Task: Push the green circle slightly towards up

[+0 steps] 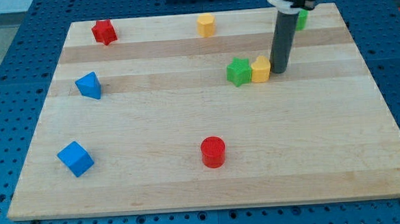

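Wooden board [187, 126]: green circle [302, 19] near top edge, behind rod.

Blocks — red star [104, 32], yellow hexagon [206, 24], blue cube [75, 159] — on pale wood.

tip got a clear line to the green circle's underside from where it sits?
Probably yes. My tip rests beside the yellow block; the green circle sits above at the view's top, partly hidden behind the rod, nothing visible between.

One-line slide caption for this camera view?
My tip rests beside the yellow block, which touches the green star; the green circle sits partly hidden behind the rod near the view's top.
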Controlling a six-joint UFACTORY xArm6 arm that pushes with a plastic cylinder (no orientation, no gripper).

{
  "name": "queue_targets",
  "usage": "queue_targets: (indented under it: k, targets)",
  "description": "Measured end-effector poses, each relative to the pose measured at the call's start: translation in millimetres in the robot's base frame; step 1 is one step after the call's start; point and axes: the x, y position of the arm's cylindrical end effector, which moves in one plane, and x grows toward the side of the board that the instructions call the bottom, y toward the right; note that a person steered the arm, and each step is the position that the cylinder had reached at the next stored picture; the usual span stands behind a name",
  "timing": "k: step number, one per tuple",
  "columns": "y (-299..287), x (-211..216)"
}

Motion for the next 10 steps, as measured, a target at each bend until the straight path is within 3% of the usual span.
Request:
queue_targets:
  k: [2, 7, 10]
  targets:
    - [19.7, -16.4]
    - [91.9, -128.3]
    - [124.1, -172.4]
